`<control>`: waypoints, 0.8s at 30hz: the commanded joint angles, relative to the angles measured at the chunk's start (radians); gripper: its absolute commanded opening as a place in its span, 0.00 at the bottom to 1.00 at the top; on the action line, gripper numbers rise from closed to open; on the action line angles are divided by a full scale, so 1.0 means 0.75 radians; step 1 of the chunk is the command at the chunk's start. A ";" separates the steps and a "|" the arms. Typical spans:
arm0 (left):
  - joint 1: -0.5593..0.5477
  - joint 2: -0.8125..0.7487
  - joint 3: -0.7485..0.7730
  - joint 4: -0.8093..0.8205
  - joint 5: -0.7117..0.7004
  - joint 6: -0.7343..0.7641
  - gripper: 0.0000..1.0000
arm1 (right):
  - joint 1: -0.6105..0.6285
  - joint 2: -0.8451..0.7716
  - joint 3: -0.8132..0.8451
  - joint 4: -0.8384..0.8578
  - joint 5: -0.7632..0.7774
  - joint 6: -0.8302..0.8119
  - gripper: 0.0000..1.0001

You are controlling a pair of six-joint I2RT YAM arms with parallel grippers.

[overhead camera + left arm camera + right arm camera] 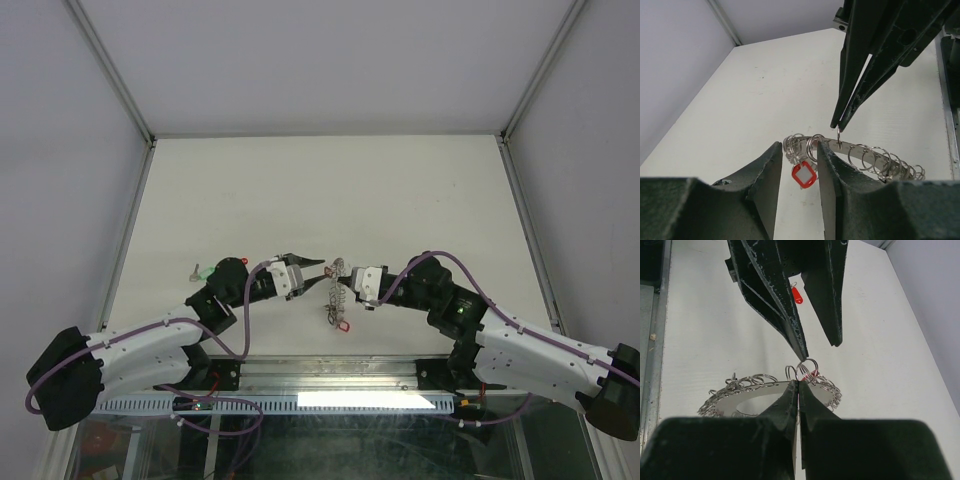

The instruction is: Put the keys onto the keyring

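The keyring [337,272] is a flat grey metal ring with many small wire rings round it and a red-framed tag [804,175] hanging below. My right gripper [349,288] is shut on one of its small wire rings, as the right wrist view [798,382] shows, and holds the keyring on edge above the table. My left gripper [320,270] is open and empty. Its jaws are at the far end of the keyring [875,157], and one fingertip [803,354] touches a small ring. The green key [203,270] lies on the table at the left. The red key [797,296] lies behind the left gripper.
The white table [320,190] is walled by grey panels at the back and both sides. A metal rail [330,375] runs along the near edge between the arm bases. A purple cable [240,320] loops beside the left arm.
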 commanded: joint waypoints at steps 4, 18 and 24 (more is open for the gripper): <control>-0.012 0.035 0.037 0.080 -0.095 -0.036 0.33 | 0.009 -0.045 0.047 0.111 -0.023 0.021 0.00; -0.013 -0.151 -0.022 0.076 0.107 -0.027 0.31 | 0.011 -0.035 0.055 0.119 0.051 0.032 0.00; -0.012 -0.049 0.013 0.078 0.286 -0.085 0.35 | 0.010 -0.026 0.056 0.132 0.056 0.032 0.00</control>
